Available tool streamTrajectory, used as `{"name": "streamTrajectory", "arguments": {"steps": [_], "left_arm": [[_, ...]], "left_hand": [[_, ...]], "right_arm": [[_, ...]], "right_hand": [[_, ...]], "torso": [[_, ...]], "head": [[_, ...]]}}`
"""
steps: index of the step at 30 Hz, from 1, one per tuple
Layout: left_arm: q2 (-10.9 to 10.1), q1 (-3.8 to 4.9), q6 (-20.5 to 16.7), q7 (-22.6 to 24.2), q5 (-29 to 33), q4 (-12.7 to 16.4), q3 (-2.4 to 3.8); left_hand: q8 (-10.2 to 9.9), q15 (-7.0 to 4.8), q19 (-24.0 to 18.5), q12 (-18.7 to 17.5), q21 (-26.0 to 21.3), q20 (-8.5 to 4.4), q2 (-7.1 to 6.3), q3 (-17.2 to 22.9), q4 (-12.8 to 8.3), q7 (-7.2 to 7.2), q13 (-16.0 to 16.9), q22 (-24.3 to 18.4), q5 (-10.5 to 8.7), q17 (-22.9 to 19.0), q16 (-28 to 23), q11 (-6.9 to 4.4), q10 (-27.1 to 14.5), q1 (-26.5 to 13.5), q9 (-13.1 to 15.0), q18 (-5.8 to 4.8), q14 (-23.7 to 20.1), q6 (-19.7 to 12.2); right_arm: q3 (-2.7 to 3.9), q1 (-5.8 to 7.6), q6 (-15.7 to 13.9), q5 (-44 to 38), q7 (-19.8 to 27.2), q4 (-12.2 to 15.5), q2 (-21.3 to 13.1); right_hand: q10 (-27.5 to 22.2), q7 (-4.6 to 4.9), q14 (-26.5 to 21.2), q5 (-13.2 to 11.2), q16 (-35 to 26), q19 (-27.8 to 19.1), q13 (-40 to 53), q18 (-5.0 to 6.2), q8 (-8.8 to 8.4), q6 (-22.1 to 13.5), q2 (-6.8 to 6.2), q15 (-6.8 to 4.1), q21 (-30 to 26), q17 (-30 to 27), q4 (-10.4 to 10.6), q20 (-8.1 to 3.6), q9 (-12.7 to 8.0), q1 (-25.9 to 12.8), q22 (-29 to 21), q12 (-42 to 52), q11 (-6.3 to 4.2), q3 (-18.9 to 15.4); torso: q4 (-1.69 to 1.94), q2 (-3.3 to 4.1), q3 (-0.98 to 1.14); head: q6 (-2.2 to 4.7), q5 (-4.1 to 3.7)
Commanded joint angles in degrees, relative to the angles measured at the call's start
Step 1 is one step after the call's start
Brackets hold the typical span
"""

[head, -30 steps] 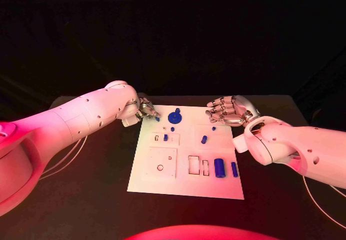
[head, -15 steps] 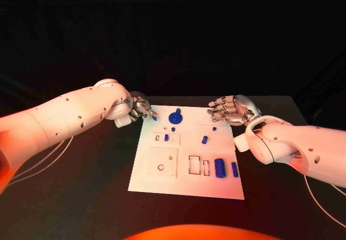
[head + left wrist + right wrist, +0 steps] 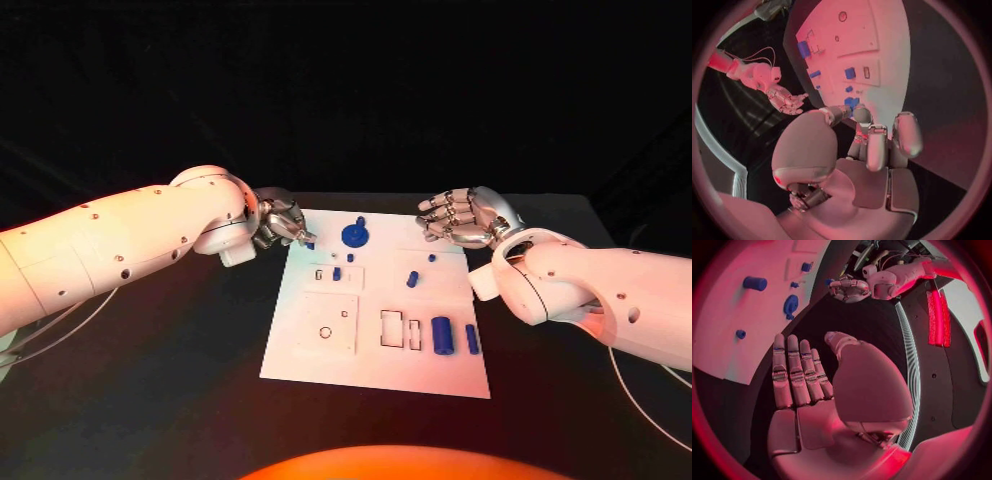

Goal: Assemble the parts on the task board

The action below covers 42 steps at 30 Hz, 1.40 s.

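In the head view a black table [image 3: 173, 400] is carrying the white task board [image 3: 378, 372], and the room behind it is lying in darkness; the board is running with its long axis away from the robot, its near end toward the camera. Small blue parts are sitting on it: a round blue gear-like part [image 3: 353, 236] near the far end, a thick blue cylinder [image 3: 440, 335] and a thin blue bar [image 3: 470, 339] lying side by side near the right edge, both pointing along the board's long axis. The left hand [image 3: 283, 228] is hanging over the board's far left corner with its fingers curled in; a small blue piece [image 3: 307, 245] is showing at its fingertips, but I cannot tell whether it is being pinched. The right hand [image 3: 464, 219] is hovering by the far right corner, fingers apart and gripping nothing. Against half a second ago the left arm is sitting a little higher in the picture, while the right hand is holding much the same place.

In the left wrist view the left hand [image 3: 870, 145] is reaching toward the board [image 3: 879, 30]; its fingertips are bunching together.

In the right wrist view the right hand [image 3: 807, 385] is lying flat and unclenched beside the board [image 3: 748, 335].
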Motion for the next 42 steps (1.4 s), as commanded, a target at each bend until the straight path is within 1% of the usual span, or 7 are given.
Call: {"name": "streamTrajectory", "arguments": {"steps": [1, 7, 10, 19, 32, 36, 42], "left_arm": [[-0.31, -0.16, -2.35, 1.19, -5.31, 1.31, -0.35], [-0.25, -0.78, -3.59, 2.02, -9.44, 3.09, -1.08], [-0.09, -1.07, -3.76, 2.26, -11.4, 3.92, -1.4], [0.79, -1.62, -3.22, 2.49, -14.48, 3.95, -2.24], [2.16, -2.36, -0.85, 2.12, -13.91, 2.25, -2.53], [2.38, -2.62, 0.12, 1.99, -13.44, 1.59, -2.55], [2.41, -2.75, 1.28, 1.86, -12.3, 1.08, -2.57]], "left_hand": [[0.3, -0.54, 0.47, 0.28, 0.38, -0.11, 0.38, 9.29, -8.92, 0.03, 0.06, 0.11, 0.32, 10.3, 0.18, 0.08, 0.44, -0.2, -0.08, -0.51, 4.61, 0.38], [0.25, -0.59, 0.78, 0.46, 0.65, -0.17, 0.04, 9.75, -9.2, -0.03, 0.37, 0.63, 0.31, 10.41, 0.24, 0.01, 0.81, -0.28, -0.13, -0.61, 4.65, 0.66], [0.21, -0.61, 0.96, 0.65, 0.81, -0.19, -0.15, 9.94, -9.34, -0.06, 0.71, 0.93, 0.28, 10.56, 0.31, -0.02, 1.06, -0.3, -0.18, -0.67, 4.7, 0.8], [0.17, -0.63, 1.03, 0.72, 0.88, -0.21, -0.27, 10.08, -9.42, -0.08, 0.84, 1.05, 0.27, 10.64, 0.34, -0.05, 1.21, -0.31, -0.22, -0.69, 4.72, 0.92], [0.14, -0.64, 1.05, 0.78, 0.9, -0.22, -0.31, 10.15, -9.44, -0.09, 0.95, 1.08, 0.27, 10.63, 0.34, -0.05, 1.31, -0.32, -0.24, -0.7, 4.72, 0.99], [0.14, -0.64, 1.05, 0.78, 0.9, -0.22, -0.31, 10.15, -9.44, -0.09, 0.95, 1.08, 0.27, 10.63, 0.34, -0.05, 1.31, -0.32, -0.24, -0.7, 4.72, 0.99], [0.09, -0.64, 0.97, 0.54, 0.83, -0.23, -0.34, 10.24, -9.43, -0.09, 0.52, 0.94, 0.24, 10.47, 0.27, -0.05, 1.19, -0.36, -0.27, -0.67, 4.68, 1.04]], "right_arm": [[-0.01, -0.09, 0.93, -0.71, 0.75, 0.04, 0.03], [-0.02, -0.15, 1.0, -0.92, 0.72, 0.07, 0.09], [-0.02, -0.16, 1.01, -0.95, 0.68, 0.08, 0.06], [-0.02, -0.17, 0.94, -0.98, 0.78, 0.18, 0.06], [-0.02, -0.17, 0.9, -0.99, 0.85, 0.27, 0.04], [-0.02, -0.17, 0.9, -0.99, 0.85, 0.3, 0.01], [-0.02, -0.17, 0.87, -0.99, 0.86, 0.3, -0.01]], "right_hand": [[-0.33, 2.71, 0.03, 0.28, -0.41, -0.05, -0.12, 0.76, 0.2, -0.24, 0.28, 0.06, -0.04, -0.09, -0.2, 0.09, -0.07, -0.37, -0.12, -0.04, 0.11, -0.06], [-0.33, 2.71, 0.03, 0.28, -0.41, -0.05, -0.12, 0.76, 0.2, -0.24, 0.28, 0.06, -0.04, -0.09, -0.2, 0.09, -0.07, -0.37, -0.12, -0.04, 0.11, -0.06], [-0.34, 2.71, 0.03, 0.34, -0.42, -0.04, -0.15, 0.76, 0.2, -0.24, 0.28, 0.06, -0.04, -0.09, -0.21, 0.09, -0.08, -0.36, -0.18, -0.04, 0.11, -0.06], [-0.34, 2.71, 0.03, 0.34, -0.42, -0.04, -0.15, 0.76, 0.2, -0.24, 0.28, 0.06, -0.04, -0.09, -0.21, 0.09, -0.08, -0.36, -0.18, -0.04, 0.11, -0.06], [-0.35, 2.71, 0.03, 0.39, -0.45, -0.04, -0.19, 0.76, 0.2, -0.25, 0.29, 0.06, -0.04, -0.1, -0.24, 0.1, -0.09, -0.34, -0.25, -0.03, 0.11, -0.04], [-0.34, 2.7, 0.05, 0.45, -0.46, -0.02, -0.22, 0.77, 0.21, -0.24, 0.3, 0.06, -0.03, -0.11, -0.26, 0.09, -0.1, -0.32, -0.32, -0.01, 0.1, -0.03], [-0.34, 2.7, 0.05, 0.45, -0.46, -0.02, -0.22, 0.77, 0.21, -0.24, 0.3, 0.06, -0.03, -0.11, -0.26, 0.09, -0.1, -0.32, -0.32, -0.01, 0.1, -0.03]], "torso": [[0.06, -0.07, 0.04], [-0.14, 0.07, 0.04], [-0.16, 0.09, 0.1], [-0.13, 0.05, 0.13], [-0.12, 0.08, 0.08], [-0.06, 0.07, 0.12], [-0.09, 0.06, 0.07]], "head": [[-0.03, 0.28], [-0.07, 0.51], [-0.15, 0.55], [-0.38, 0.6], [-0.62, 0.59], [-0.69, 0.52], [-0.77, 0.62]]}}
